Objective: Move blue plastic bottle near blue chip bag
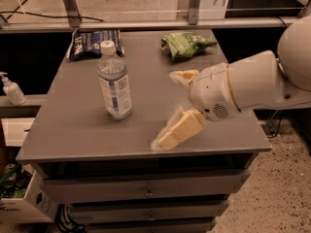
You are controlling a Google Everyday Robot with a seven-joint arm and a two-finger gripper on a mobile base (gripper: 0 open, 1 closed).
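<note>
The gray table (73, 130) holds 3 things: bottle (114, 84), blue bag (92, 42), green bag (187, 43). The gripper (169, 109) hangs over its front.

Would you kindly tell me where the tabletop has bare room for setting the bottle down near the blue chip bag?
Bare tabletop lies between the blue chip bag and the green snack bag at the back, and left of the blue plastic bottle down to the front edge. The right front is crowded: the open gripper hangs there.

Pale yellow gripper (167, 108) over the grey table (73, 125); blue plastic bottle (114, 86) has a white cap; blue chip bag (92, 42) is navy.
</note>
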